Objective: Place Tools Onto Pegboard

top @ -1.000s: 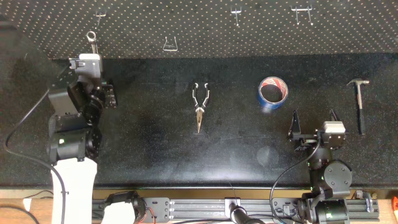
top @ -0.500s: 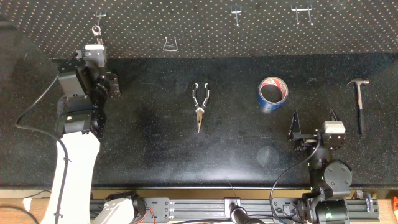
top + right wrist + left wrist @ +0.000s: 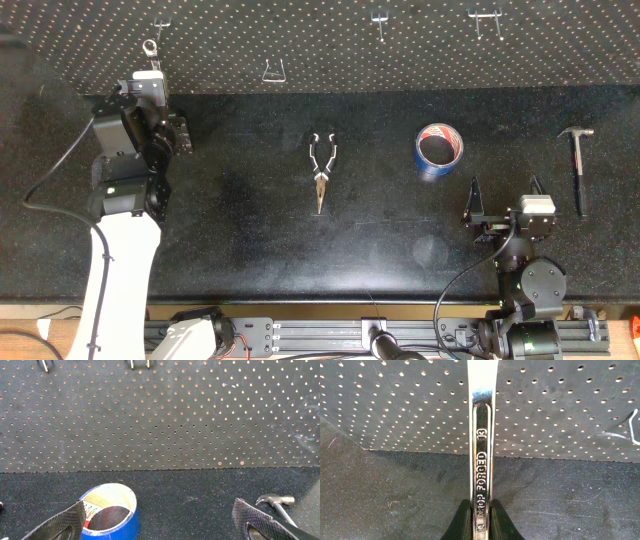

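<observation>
The right arm sits folded close to its base at the near edge of the table (image 3: 250, 220). Its right end effector (image 3: 503, 197) is spread wide and holds nothing. The roll of tape (image 3: 438, 148) lies on the table at about 11 o'clock from it, and the hammer (image 3: 577, 165) at about 1 o'clock. The pliers (image 3: 321, 170) lie near the middle of the table, well apart from both arms.

The left arm is stretched toward 12 o'clock along the left side of the table, with its wrist at the foot of the pegboard (image 3: 400, 50). The left end effector (image 3: 481, 525) is clamped narrow on the shaft of the wrench (image 3: 481, 435), which stands up from the fingers in front of the board. In the top view the wrench's ring end lies over the board, with a hook (image 3: 160, 22) just past it at about 1 o'clock. Whether the ring touches the board cannot be told.

A second ago the left arm was drawn back and the ring lay nearer the board's bottom edge. The arm has since extended and carried the wrench up toward the hook. In the last half second the ring only shifted slightly toward 9 o'clock. The right arm, tape, pliers and hammer have not moved.
</observation>
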Robot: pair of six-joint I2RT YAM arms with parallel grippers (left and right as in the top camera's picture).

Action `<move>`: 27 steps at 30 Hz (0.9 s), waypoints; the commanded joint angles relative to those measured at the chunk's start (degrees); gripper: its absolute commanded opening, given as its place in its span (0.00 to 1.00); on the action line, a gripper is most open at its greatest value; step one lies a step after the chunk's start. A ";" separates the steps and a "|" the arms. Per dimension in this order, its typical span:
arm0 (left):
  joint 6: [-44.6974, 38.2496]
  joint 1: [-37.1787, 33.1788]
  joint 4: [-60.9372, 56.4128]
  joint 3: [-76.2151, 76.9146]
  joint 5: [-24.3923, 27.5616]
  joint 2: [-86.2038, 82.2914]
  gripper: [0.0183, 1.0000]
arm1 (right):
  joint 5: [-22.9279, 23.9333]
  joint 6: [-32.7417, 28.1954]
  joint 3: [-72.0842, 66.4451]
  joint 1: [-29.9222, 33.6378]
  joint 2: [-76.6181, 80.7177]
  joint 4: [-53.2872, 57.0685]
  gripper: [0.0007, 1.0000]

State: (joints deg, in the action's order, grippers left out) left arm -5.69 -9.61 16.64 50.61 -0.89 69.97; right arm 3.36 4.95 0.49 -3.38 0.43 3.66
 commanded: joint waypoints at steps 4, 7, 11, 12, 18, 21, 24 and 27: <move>0.96 -1.55 -1.03 0.46 0.57 1.44 0.01 | 0.70 0.81 -0.26 0.24 -0.35 0.13 0.96; 0.76 -1.51 -0.90 0.46 0.52 1.18 0.01 | 0.70 0.81 -0.26 0.24 -0.35 0.13 0.96; 0.79 -0.98 0.52 0.44 2.89 -0.50 0.01 | 0.70 0.81 -0.26 0.24 -0.35 0.15 0.96; 0.48 -0.13 0.50 0.44 2.89 -0.50 0.01 | 0.70 0.81 -0.26 0.24 -0.35 0.15 0.96; 0.83 -0.57 -0.68 0.44 -0.85 0.63 0.01 | 0.70 0.81 -0.26 0.24 -0.35 0.15 0.96; 0.81 -0.55 -0.59 0.44 -1.01 0.66 0.01 | 0.70 0.81 -0.26 0.24 -0.35 0.15 0.96; 0.79 -0.50 -0.87 0.44 -0.81 1.84 0.01 | 0.70 0.81 -0.26 0.24 -0.35 0.15 0.96; 0.79 -0.50 -1.07 0.44 -0.81 2.95 0.01 | 0.70 0.81 -0.26 0.24 -0.35 0.15 0.96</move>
State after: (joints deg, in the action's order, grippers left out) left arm -5.69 -9.82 16.47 50.61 -0.67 71.81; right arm 3.36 4.95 0.49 -3.38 0.43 3.64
